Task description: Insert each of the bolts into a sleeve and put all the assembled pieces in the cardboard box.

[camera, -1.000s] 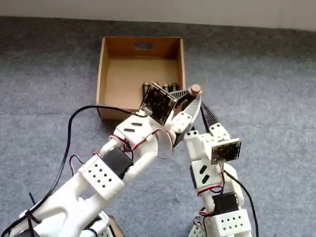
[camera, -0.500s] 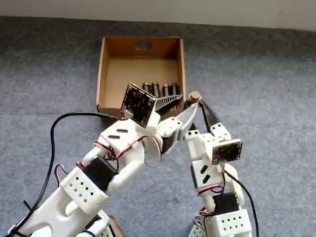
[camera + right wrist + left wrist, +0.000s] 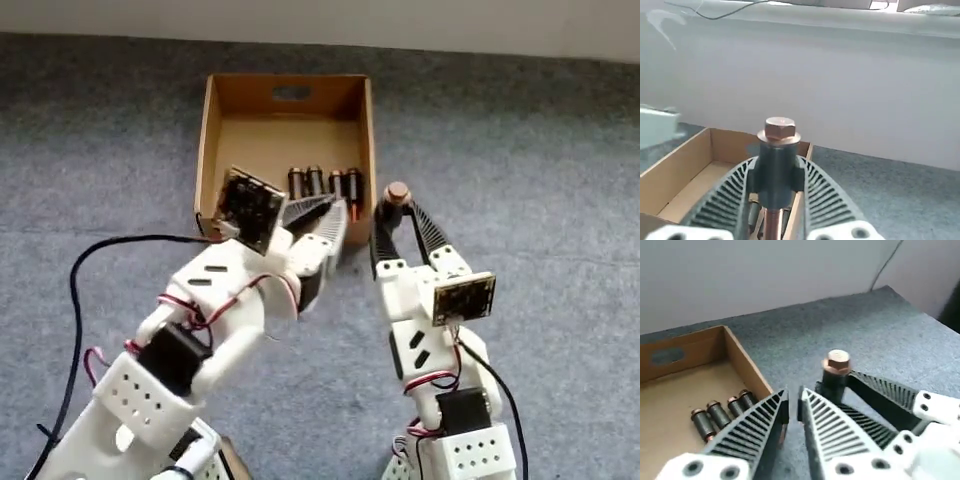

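Observation:
My right gripper (image 3: 397,208) is shut on a dark sleeve (image 3: 776,172) held upright, just right of the cardboard box (image 3: 285,86). A copper bolt (image 3: 780,131) sits in the sleeve, its hex head on top and its shank showing below. The left wrist view has the same bolt head (image 3: 836,361) above the sleeve (image 3: 832,385). My left gripper (image 3: 338,203) hovers over the box's front right corner, left of that piece. Its fingers (image 3: 765,425) are a narrow gap apart with nothing between them. Several assembled pieces (image 3: 325,182) lie side by side on the box floor by its right wall.
Grey carpet covers the table (image 3: 520,150) around the box. The box's right wall (image 3: 742,360) stands between the held piece and the pieces inside. The box floor (image 3: 255,150) is bare at the left and rear.
My left arm has drawn back to the left, away from the bolt head, and now sits over the box corner. The right gripper has kept the piece almost still.

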